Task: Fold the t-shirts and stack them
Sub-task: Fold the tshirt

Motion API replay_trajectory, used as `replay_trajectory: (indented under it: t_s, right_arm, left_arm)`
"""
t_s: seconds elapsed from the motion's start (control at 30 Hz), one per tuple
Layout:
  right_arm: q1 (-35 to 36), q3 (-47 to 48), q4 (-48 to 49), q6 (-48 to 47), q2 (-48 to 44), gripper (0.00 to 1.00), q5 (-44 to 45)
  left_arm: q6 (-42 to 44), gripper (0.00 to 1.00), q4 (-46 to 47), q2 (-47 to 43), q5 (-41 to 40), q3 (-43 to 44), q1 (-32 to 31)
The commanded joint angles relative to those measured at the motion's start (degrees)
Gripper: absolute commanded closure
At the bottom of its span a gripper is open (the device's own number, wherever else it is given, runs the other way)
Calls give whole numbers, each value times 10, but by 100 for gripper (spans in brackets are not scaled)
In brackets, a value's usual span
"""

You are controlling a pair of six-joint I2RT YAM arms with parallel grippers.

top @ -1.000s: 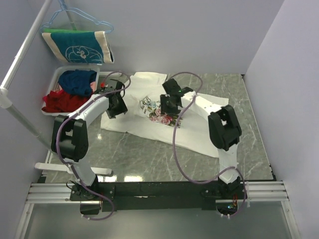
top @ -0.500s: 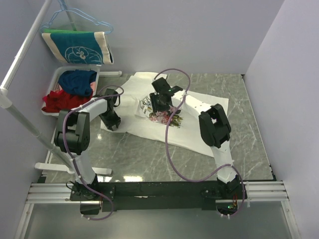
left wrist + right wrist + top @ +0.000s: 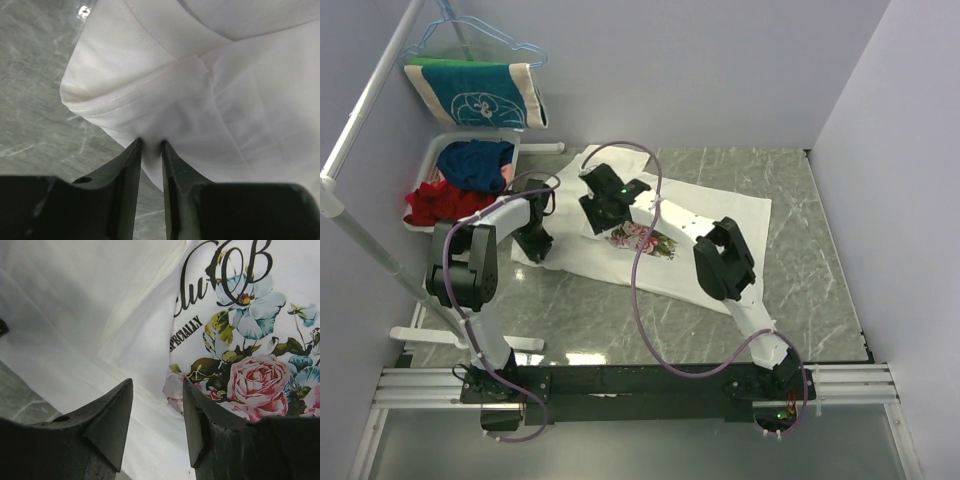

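Update on the fold: in the last second the right arm swung across the t-shirt [image 3: 720, 225] toward the far left corner of the tabletop [image 3: 800, 290], and the left gripper [image 3: 150, 145] squeezed in on the shirt's left edge. It's nearly shut now, pinching a hemmed fold. The right gripper [image 3: 156, 385] sits about half open over the flower print, with nothing visibly caught. The shirt lies print-up across the tabletop's far middle. Looks like a brief grab to tug the shirt straight.
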Motion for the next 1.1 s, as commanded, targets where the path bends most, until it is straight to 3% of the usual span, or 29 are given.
replay_trajectory:
  t_s: [0.0,0.2,0.4,1.07]
  right_arm:
    - [3,41,-22,-24,22,48,34]
    - [24,50,-15,-43,24,48,43]
    - [51,55,-8,-56,23,49,51]
    - [62,130,21,-61,116,49,94]
  left_arm:
    - [8,71,-21,-25,-30,-12,7]
    - [34,71,1,-44,10,-7,7]
    - [65,64,24,-86,51,-1,7]
    - [74,62,-8,-99,30,-15,9]
